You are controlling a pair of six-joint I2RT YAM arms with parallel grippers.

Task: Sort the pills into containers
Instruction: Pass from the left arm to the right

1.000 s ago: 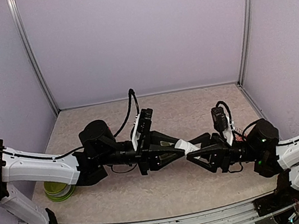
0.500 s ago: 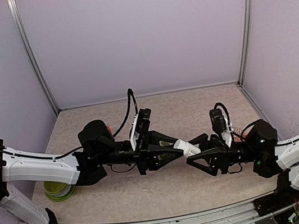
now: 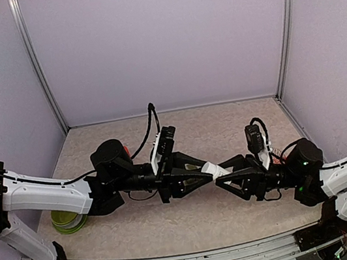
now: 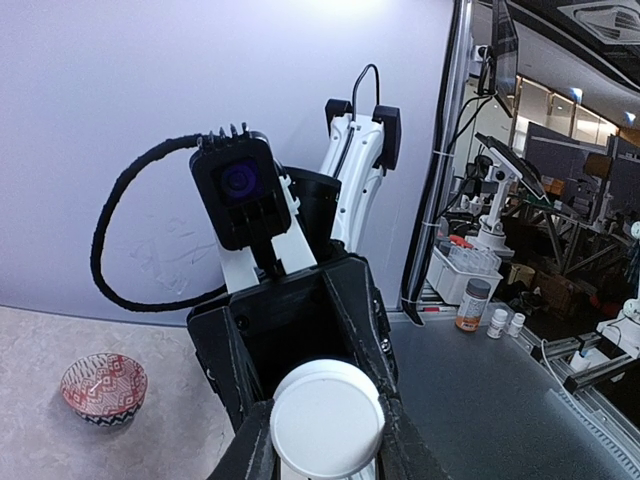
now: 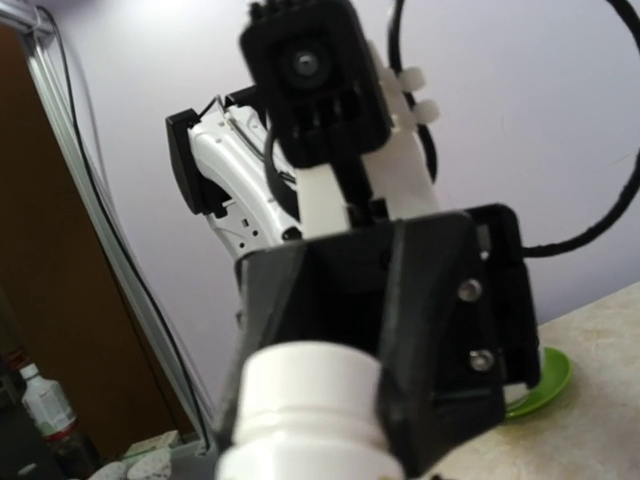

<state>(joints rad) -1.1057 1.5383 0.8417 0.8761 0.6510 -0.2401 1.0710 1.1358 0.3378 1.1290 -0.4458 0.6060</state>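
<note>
1. The white pill bottle (image 3: 218, 171), plain and round-ended, lies level in mid-air over the middle of the table (image 3: 201, 221).
2. The left gripper (image 3: 208, 172) is clamped on one end.
3. The right gripper (image 3: 227, 178) meets the other end; I cannot tell whether it grips.

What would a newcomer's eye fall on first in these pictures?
A white bottle hangs above the middle of the table, between the left fingers, shut on it, and the right fingers. A lime-green bowl lies at the near left, and a red patterned bowl shows in the left wrist view.
</note>
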